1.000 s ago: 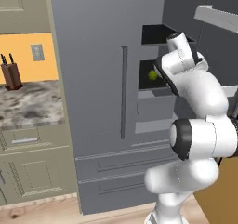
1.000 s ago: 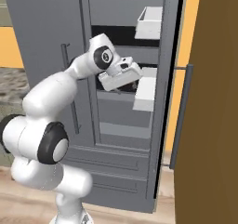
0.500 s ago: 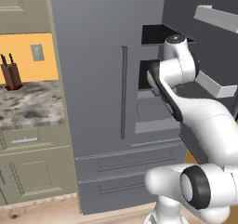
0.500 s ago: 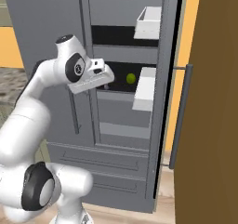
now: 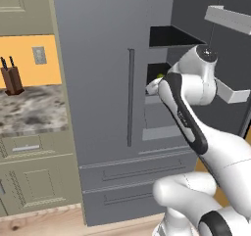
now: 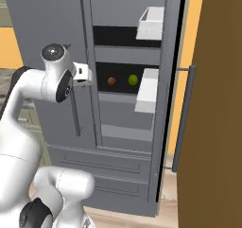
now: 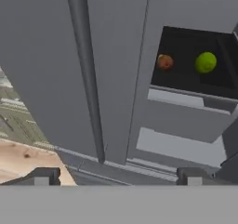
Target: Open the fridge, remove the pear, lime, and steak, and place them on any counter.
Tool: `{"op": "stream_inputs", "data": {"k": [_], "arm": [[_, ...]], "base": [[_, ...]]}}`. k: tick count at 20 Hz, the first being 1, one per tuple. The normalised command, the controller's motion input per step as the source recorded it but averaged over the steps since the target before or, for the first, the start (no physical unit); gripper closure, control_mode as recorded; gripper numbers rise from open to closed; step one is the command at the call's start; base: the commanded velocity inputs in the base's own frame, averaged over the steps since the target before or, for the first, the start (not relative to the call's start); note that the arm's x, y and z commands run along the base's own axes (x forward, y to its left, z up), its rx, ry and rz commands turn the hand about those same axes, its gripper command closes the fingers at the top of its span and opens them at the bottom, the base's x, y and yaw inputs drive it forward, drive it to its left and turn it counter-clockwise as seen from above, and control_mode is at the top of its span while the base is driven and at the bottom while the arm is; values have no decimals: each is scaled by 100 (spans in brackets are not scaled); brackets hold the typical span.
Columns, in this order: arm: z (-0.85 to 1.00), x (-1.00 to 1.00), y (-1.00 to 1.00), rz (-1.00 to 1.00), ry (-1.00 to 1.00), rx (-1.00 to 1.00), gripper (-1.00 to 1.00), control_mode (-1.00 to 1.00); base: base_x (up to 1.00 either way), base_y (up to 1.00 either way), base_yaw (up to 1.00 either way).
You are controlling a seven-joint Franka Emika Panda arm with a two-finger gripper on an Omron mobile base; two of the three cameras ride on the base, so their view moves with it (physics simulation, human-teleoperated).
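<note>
Pulling back out of the fridge (image 5: 98,83), the arm has swung away from the open right-hand compartment. A second ago the pincer (image 7: 118,175) was in over the middle shelf close to the lime (image 6: 133,79). Now it hangs outside, in front of the closed left door and just beside its long handle (image 5: 130,98). Its jaws have spread over that second and now stand wide, with nothing between them, so it came out empty-handed. The lime sits on the dark middle shelf (image 6: 123,91), with a reddish fruit (image 6: 112,81), probably the pear, near it on the same shelf and apart from it. Both lie where they were. Where the steak is I cannot tell. The right door (image 6: 212,127) stands fully open, but the left door has yet to be opened, and none of the three items has yet reached a counter. The withdrawal reads as a failed or abandoned reach, and a fresh approach to the shelf seems needed. A stone-topped counter (image 5: 29,112) with a knife block (image 5: 12,78) waits left of the fridge.
</note>
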Motion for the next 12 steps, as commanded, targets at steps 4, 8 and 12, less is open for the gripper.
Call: {"op": "stream_inputs", "data": {"k": [4, 8, 12], "arm": [[35, 3, 39, 0, -23, 8, -100, -100], [24, 16, 44, 0, -2, 0, -100, -100], [24, 47, 57, -2, 9, 0, -100, -100]], "base": [[0, 0, 0], [0, 0, 0], [0, 0, 0]]}}
